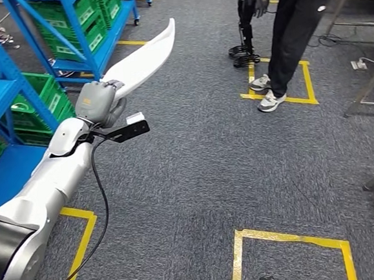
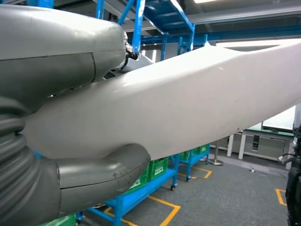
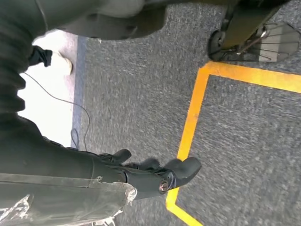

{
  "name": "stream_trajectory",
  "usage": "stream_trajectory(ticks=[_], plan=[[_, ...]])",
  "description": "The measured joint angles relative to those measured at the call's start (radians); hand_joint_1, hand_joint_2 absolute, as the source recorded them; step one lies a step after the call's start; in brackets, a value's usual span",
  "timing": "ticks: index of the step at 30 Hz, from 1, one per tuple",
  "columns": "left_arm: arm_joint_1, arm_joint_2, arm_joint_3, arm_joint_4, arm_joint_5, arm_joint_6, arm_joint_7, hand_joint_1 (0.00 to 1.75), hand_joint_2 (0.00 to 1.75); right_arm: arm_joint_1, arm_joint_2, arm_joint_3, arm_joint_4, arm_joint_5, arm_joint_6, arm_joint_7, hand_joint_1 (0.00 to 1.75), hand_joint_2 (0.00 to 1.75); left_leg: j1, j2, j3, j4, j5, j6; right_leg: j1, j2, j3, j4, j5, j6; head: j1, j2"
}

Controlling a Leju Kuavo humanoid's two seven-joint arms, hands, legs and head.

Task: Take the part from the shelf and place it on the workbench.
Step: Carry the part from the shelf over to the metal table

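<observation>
**Carrying the long white part away from the shelf**

We hold the part (image 1: pixel 141 56), a long white curved blade-like piece, in our left hand (image 1: pixel 96 103). The hand grips it near one end, thumb on one side and fingers on the other, as the left wrist view shows; the rest of the part reaches forward and up over the grey carpet, free of any support. The blue shelf (image 1: pixel 5 96) with its green crates (image 1: pixel 49 92) stands just beside our left arm.

We judge that the part is off the shelf and the carrying step is now in hand. No tabletop shows in the head view, so we must turn with care: the long free end swings wide, and a person (image 1: pixel 294 34) stands ahead. We should keep the grip firm and the tip clear of the shelf posts.

Our right hand (image 3: pixel 156 172) hangs over the floor, fingers loosely curled, holding nothing.

We can read no writing or brand anywhere; the pale labels on the crates are too small.
</observation>
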Motion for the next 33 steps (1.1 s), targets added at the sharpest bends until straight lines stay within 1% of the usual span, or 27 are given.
stream_trajectory(ticks=[1,2,4,5,6,8,9,10,11,12,13,14,15,17,19,20,21,23,24,25,26,27,28,30,31,32,33], plan=[[-0.002,0.001,-0.001,0.000,0.000,0.002,0.011,1.75,1.75,0.001,0.000,0.000,0.000,0.000,0.001,0.000,0.00,1.75,-0.005,0.010,0.001,0.000,-0.002,-0.003,0.005,-0.016,0.015,-0.031,0.006,-0.006,0.000,0.000],[-0.003,0.002,-0.003,0.000,0.000,0.004,0.020,1.75,1.75,0.002,0.001,0.000,0.000,0.000,0.002,0.000,0.00,1.75,-0.008,0.021,0.002,-0.001,-0.002,-0.006,0.008,-0.019,0.018,-0.041,0.004,-0.012,-0.001,0.000],[-0.004,0.002,-0.009,0.000,-0.001,0.007,0.029,1.75,1.75,0.005,0.003,0.000,0.000,-0.001,0.003,0.000,0.00,1.75,-0.008,0.037,0.005,-0.002,-0.007,-0.015,0.005,0.011,0.013,-0.045,0.010,-0.023,-0.002,0.000],[-0.004,0.002,-0.012,0.000,-0.001,0.008,0.030,1.75,1.75,0.005,0.004,-0.001,0.001,-0.001,0.003,0.000,0.00,1.75,-0.006,0.026,0.003,0.006,-0.017,-0.019,0.003,0.024,0.013,-0.048,0.013,-0.030,-0.003,0.000],[-0.005,0.002,-0.015,0.000,-0.001,0.009,0.032,1.75,1.75,0.004,0.005,-0.001,0.000,-0.001,0.002,0.000,0.00,1.75,-0.004,0.004,-0.008,0.031,-0.036,-0.023,0.000,0.037,0.013,-0.051,0.017,-0.036,-0.004,0.000],[-0.004,0.006,-0.020,0.000,-0.001,0.010,0.034,1.75,1.75,0.002,0.005,-0.001,0.000,0.000,0.002,0.001,0.00,1.75,-0.001,-0.050,-0.057,0.139,-0.095,-0.027,-0.004,0.063,0.013,-0.055,0.022,-0.044,-0.009,0.000],[-0.001,0.008,-0.022,0.000,-0.002,0.010,0.036,1.75,1.75,0.002,0.005,-0.001,0.000,0.000,0.002,0.001,0.00,1.75,-0.001,-0.062,-0.089,0.205,-0.121,-0.028,-0.004,0.077,0.013,-0.055,0.023,-0.046,-0.010,0.000],[0.001,0.010,-0.024,0.000,-0.002,0.011,0.038,1.75,1.75,0.003,0.005,-0.001,0.001,-0.001,0.002,0.002,0.00,1.75,-0.001,-0.068,-0.115,0.254,-0.133,-0.029,-0.005,0.093,0.013,-0.055,0.023,-0.046,-0.010,0.000],[0.003,0.011,-0.025,0.000,-0.003,0.011,0.041,1.75,1.75,0.004,0.005,-0.001,0.001,-0.001,0.002,0.002,0.00,1.75,0.000,-0.071,-0.128,0.273,-0.127,-0.030,-0.006,0.110,0.012,-0.055,0.024,-0.046,-0.011,0.000],[0.004,0.012,-0.027,0.000,-0.004,0.013,0.044,1.75,1.75,0.005,0.005,-0.001,0.001,-0.001,0.002,0.002,0.00,1.75,0.001,-0.073,-0.122,0.253,-0.101,-0.031,-0.008,0.127,0.013,-0.054,0.026,-0.044,-0.011,0.000],[0.002,0.012,-0.028,0.000,-0.004,0.014,0.046,1.75,1.75,0.005,0.006,-0.001,0.001,-0.001,0.002,0.002,0.00,1.75,0.004,-0.080,-0.101,0.204,-0.065,-0.034,-0.012,0.143,0.013,-0.053,0.027,-0.040,-0.011,0.000],[-0.001,0.012,-0.029,0.000,-0.004,0.017,0.049,1.75,1.75,0.005,0.006,-0.001,0.001,-0.001,0.002,0.002,0.00,1.75,0.010,-0.100,-0.072,0.141,-0.030,-0.038,-0.014,0.157,0.011,-0.052,0.028,-0.035,-0.011,0.000],[-0.005,0.013,-0.030,0.000,-0.004,0.020,0.050,1.75,1.75,0.005,0.006,-0.001,0.001,-0.001,0.002,0.002,0.00,1.75,0.017,-0.123,-0.043,0.079,-0.008,-0.041,-0.016,0.171,0.007,-0.048,0.028,-0.029,-0.011,0.000],[-0.010,0.013,-0.033,0.000,-0.006,0.024,0.052,1.75,1.75,0.005,0.006,-0.001,0.001,0.000,0.002,0.003,0.00,1.75,0.022,-0.151,-0.014,0.016,0.003,-0.038,-0.018,0.195,-0.003,-0.045,0.032,-0.014,-0.013,0.000],[-0.011,0.010,-0.038,0.000,-0.007,0.026,0.053,1.75,1.75,0.009,0.006,-0.001,0.001,0.000,0.002,0.003,0.00,1.75,0.020,-0.133,-0.012,0.009,0.003,-0.022,-0.022,0.215,-0.013,-0.052,0.040,0.000,-0.015,0.000],[-0.012,0.009,-0.041,0.000,-0.007,0.028,0.054,1.75,1.75,0.012,0.006,-0.001,0.000,0.001,0.002,0.003,0.00,1.75,0.021,-0.121,-0.011,0.008,0.005,-0.015,-0.020,0.204,-0.018,-0.049,0.038,0.005,-0.014,0.000],[-0.014,0.008,-0.043,0.000,-0.007,0.030,0.056,1.75,1.75,0.013,0.006,-0.002,0.000,0.003,0.002,0.004,0.00,1.75,0.022,-0.110,-0.011,0.007,0.008,-0.008,-0.017,0.178,-0.029,-0.029,0.026,0.009,-0.008,0.000],[-0.013,0.017,-0.044,0.000,-0.005,0.037,0.062,1.75,1.75,0.008,0.005,-0.002,0.000,0.013,0.001,0.009,0.00,1.75,0.019,-0.087,-0.010,0.006,0.009,0.001,-0.011,0.108,-0.077,0.077,-0.030,0.015,0.003,0.000],[-0.010,0.025,-0.044,0.000,-0.003,0.040,0.063,1.75,1.75,0.003,0.005,-0.002,0.000,0.019,0.001,0.013,0.00,1.75,0.017,-0.073,-0.010,0.006,0.008,0.003,-0.011,0.089,-0.108,0.147,-0.061,0.016,0.006,0.000],[-0.006,0.034,-0.044,0.000,0.000,0.043,0.063,1.75,1.75,-0.001,0.005,-0.001,-0.001,0.023,0.001,0.016,0.00,1.75,0.015,-0.058,-0.010,0.006,0.007,0.005,-0.010,0.080,-0.133,0.202,-0.081,0.016,0.006,0.000],[-0.001,0.042,-0.044,-0.001,0.004,0.044,0.060,1.75,1.75,-0.004,0.005,-0.001,-0.001,0.026,0.001,0.019,0.00,1.75,0.013,-0.044,-0.010,0.006,0.006,0.006,-0.010,0.077,-0.142,0.227,-0.085,0.015,0.006,0.000],[0.004,0.050,-0.044,-0.002,0.007,0.045,0.058,1.75,1.75,-0.006,0.005,-0.001,-0.001,0.028,0.001,0.020,0.00,1.75,0.011,-0.031,-0.009,0.006,0.005,0.006,-0.010,0.074,-0.130,0.211,-0.072,0.013,0.006,0.000],[0.008,0.056,-0.044,-0.006,0.010,0.045,0.056,1.75,1.75,-0.006,0.005,-0.001,-0.001,0.029,0.001,0.021,0.00,1.75,0.009,-0.020,-0.008,0.006,0.004,0.005,-0.009,0.066,-0.100,0.160,-0.045,0.010,0.006,0.000],[0.011,0.067,-0.044,-0.016,0.013,0.044,0.054,1.75,1.75,-0.007,0.006,-0.001,0.000,0.030,0.001,0.022,0.00,1.75,0.005,0.000,-0.006,0.007,0.001,0.000,-0.001,0.025,-0.025,0.027,0.000,0.000,0.006,0.000],[0.011,0.072,-0.044,-0.021,0.014,0.043,0.055,1.75,1.75,-0.008,0.007,-0.001,0.000,0.030,0.002,0.022,0.00,1.75,0.002,0.008,-0.005,0.007,-0.001,-0.004,0.003,0.009,-0.002,-0.016,0.010,-0.007,0.006,0.000],[0.011,0.076,-0.044,-0.024,0.014,0.042,0.055,1.75,1.75,-0.008,0.008,-0.001,0.000,0.030,0.002,0.022,0.00,1.75,-0.001,0.017,-0.004,0.006,-0.001,-0.008,0.007,0.000,0.007,-0.037,0.011,-0.013,0.006,0.000],[0.011,0.078,-0.045,-0.026,0.014,0.041,0.056,1.75,1.75,-0.008,0.010,0.000,0.000,0.029,0.003,0.022,0.00,1.75,-0.003,0.027,-0.003,0.004,-0.001,-0.012,0.010,0.007,0.007,-0.040,0.012,-0.020,0.006,0.000]])
